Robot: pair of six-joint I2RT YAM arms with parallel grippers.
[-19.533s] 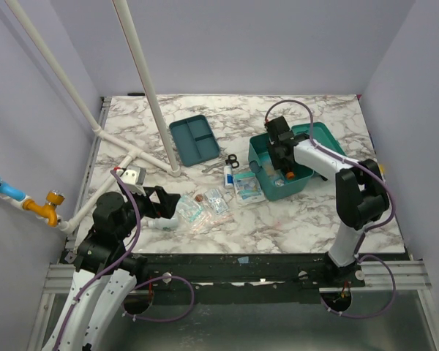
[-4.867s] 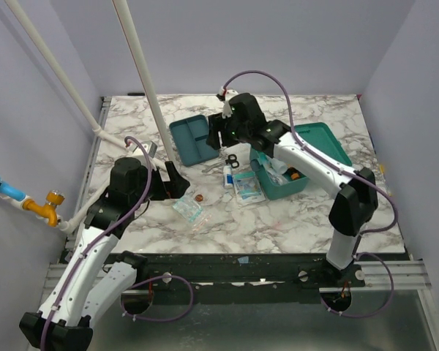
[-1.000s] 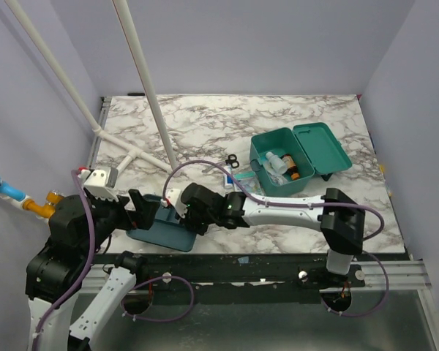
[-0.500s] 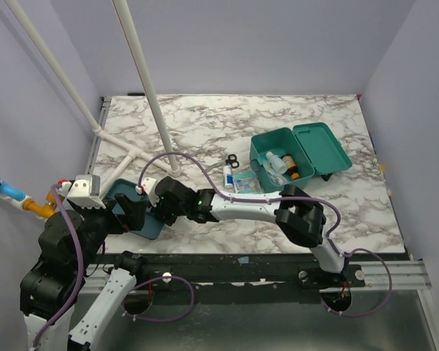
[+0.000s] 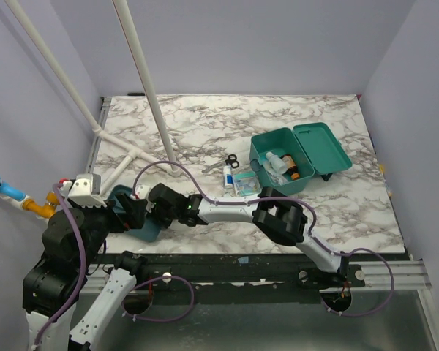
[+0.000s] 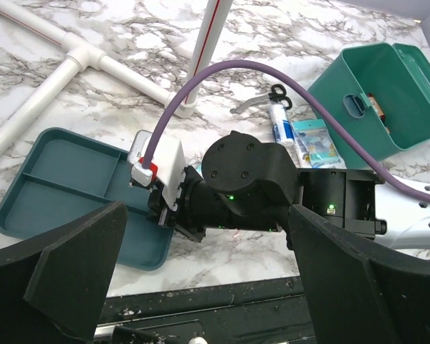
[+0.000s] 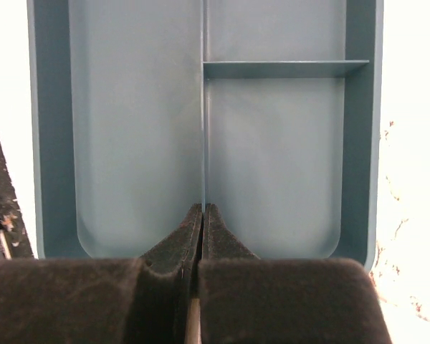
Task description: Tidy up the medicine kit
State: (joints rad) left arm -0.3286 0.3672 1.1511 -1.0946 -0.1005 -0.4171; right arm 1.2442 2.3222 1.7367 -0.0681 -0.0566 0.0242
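The medicine kit (image 5: 276, 177) is a deep teal box standing open at the right, its lid (image 5: 322, 146) laid back; it also shows in the left wrist view (image 6: 376, 100). Small bottles (image 5: 282, 161) lie inside it. My right gripper (image 7: 203, 209) is shut on the middle divider of a flat teal divided tray (image 7: 272, 143), which lies at the table's front left (image 6: 57, 183). In the top view that gripper (image 5: 150, 210) reaches far left across the front. My left gripper (image 6: 208, 287) is open and empty, held above the front edge, over the right wrist.
Scissors (image 5: 230, 159), a white tube (image 5: 227, 175) and a blue-white packet (image 5: 246, 183) lie just left of the kit. White PVC pipes (image 5: 135, 153) cross the back left. The table's front edge (image 6: 201, 315) is close under the left gripper.
My right gripper has drawn the flat tray further left along the front of the table, towards the left arm. The left arm has risen and shifted sideways.
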